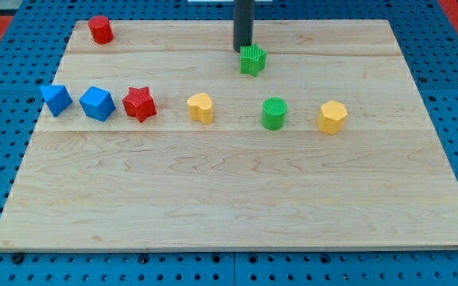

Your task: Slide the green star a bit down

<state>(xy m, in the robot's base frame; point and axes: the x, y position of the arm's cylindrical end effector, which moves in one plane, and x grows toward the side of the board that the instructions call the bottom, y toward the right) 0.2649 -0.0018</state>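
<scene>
The green star (253,60) sits near the view's top, a little right of centre, on the wooden board (229,199). My dark rod comes down from the view's top edge, and my tip (243,50) rests at the star's upper left edge, touching it or very nearly so. A green cylinder (274,114) stands below the star, slightly to the right.
A red cylinder (100,29) is at the top left. In a row across the middle stand a blue triangular block (56,99), a blue cube-like block (97,103), a red star (140,103), a yellow heart-like block (201,107) and a yellow hexagonal block (332,117).
</scene>
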